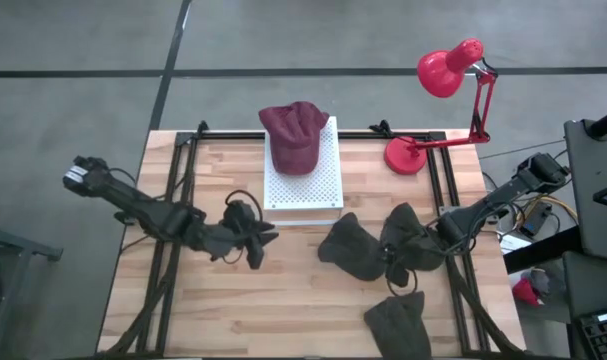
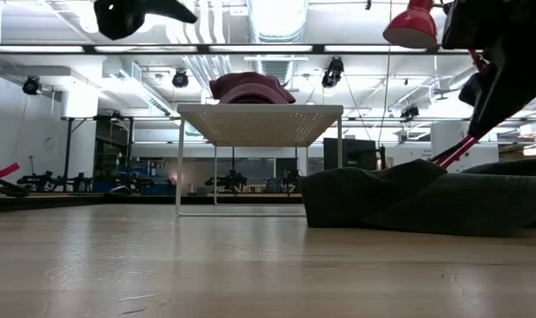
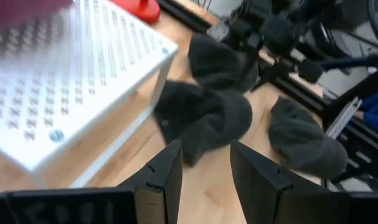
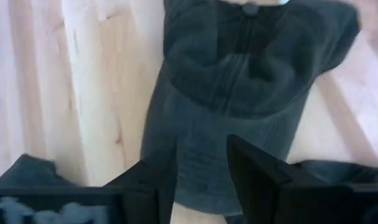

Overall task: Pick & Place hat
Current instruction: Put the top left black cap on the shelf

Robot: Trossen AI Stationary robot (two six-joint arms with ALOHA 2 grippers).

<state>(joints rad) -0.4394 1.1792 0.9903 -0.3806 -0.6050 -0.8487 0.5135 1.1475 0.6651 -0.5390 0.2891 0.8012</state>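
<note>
Wooden table (image 1: 283, 300) under ceiling lights (image 2: 276, 18)

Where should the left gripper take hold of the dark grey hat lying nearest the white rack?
Probably its raised crown fold, coming from above: the dark grey hat lies slumped on the table, so a side approach finds no edge. The left gripper hangs open beside it.

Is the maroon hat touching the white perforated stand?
Touching. The low view shows the maroon hat resting directly on the white stand's top; the high view agrees.
</note>
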